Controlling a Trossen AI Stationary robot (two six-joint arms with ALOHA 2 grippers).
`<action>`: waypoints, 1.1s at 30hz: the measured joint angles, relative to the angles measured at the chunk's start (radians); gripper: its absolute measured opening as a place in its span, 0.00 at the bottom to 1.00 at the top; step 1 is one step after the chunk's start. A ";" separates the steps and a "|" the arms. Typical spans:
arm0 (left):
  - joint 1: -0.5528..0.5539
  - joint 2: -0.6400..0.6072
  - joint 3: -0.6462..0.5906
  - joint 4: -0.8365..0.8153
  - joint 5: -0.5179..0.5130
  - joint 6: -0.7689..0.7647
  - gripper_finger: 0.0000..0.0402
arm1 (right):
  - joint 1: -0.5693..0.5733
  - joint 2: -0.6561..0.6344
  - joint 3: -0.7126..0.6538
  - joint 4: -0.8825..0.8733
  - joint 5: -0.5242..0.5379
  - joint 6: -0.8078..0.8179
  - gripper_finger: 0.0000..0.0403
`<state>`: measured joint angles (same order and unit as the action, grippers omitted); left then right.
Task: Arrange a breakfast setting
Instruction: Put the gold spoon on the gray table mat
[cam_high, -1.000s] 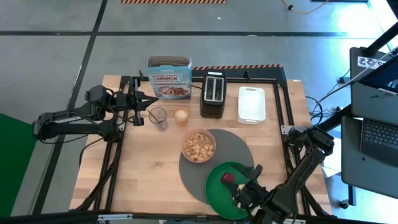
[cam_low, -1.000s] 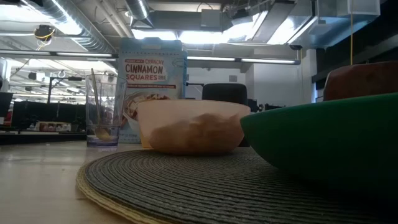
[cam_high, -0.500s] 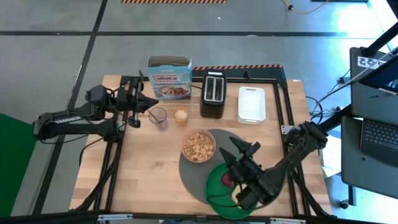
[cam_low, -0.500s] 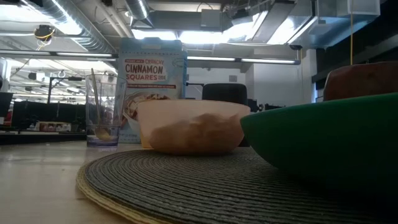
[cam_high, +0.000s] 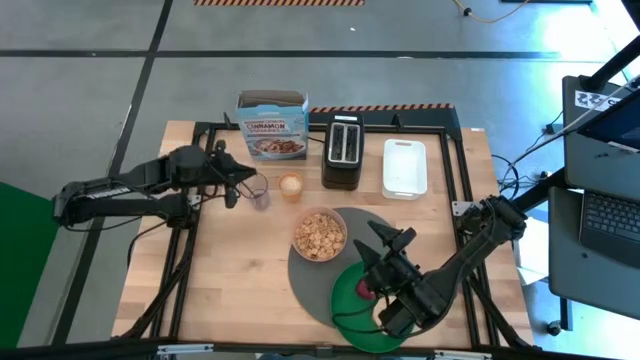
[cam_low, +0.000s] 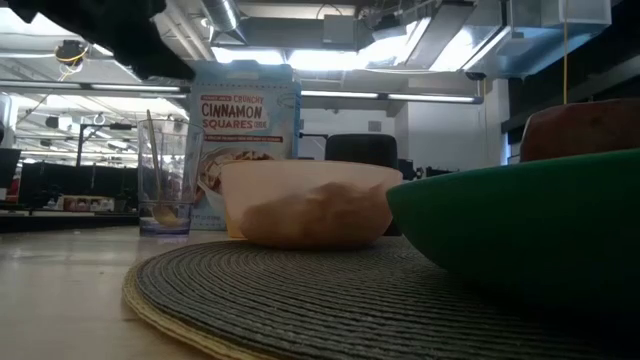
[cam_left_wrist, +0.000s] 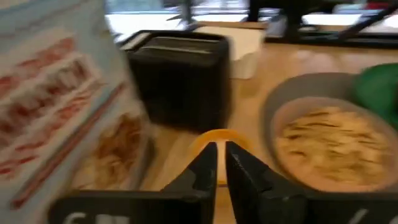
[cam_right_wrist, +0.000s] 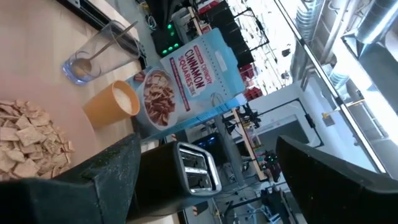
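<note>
- Now the left gripper, fingers nearly closed and empty, hangs over the glass holding the spoon.
- Thin, light, likely slippery spoon: pinch its upper handle.
- Right gripper, spread open, hovers above the plate.

**Even overhead light, motion blur at the left wrist**

The counter is evenly and brightly lit from above in the high view, and only soft, short shadows are cast. In the low view, glare is produced by ceiling strip lights in the far room; the near green plate is rendered soft and large. The left wrist view is heavily smeared, with the cereal box and toaster blurred. The right wrist view is sharp, though bright windows are blown out.
</note>
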<state>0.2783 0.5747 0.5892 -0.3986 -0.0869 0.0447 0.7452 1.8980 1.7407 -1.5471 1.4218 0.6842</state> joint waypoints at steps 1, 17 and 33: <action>0.000 0.000 0.000 -0.002 -0.035 -0.001 0.10 | 0.000 0.000 0.000 0.000 0.003 0.000 0.85; 0.011 -0.001 0.121 -0.412 -0.157 -0.328 0.62 | 0.000 0.001 -0.001 0.000 -0.017 0.017 0.85; 0.011 0.027 0.042 -0.390 -0.185 -0.386 0.61 | 0.000 0.001 -0.001 0.000 -0.018 0.018 0.85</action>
<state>0.2897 0.6022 0.6307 -0.7891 -0.2714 -0.3416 0.7452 1.8992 1.7393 -1.5467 1.4033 0.7017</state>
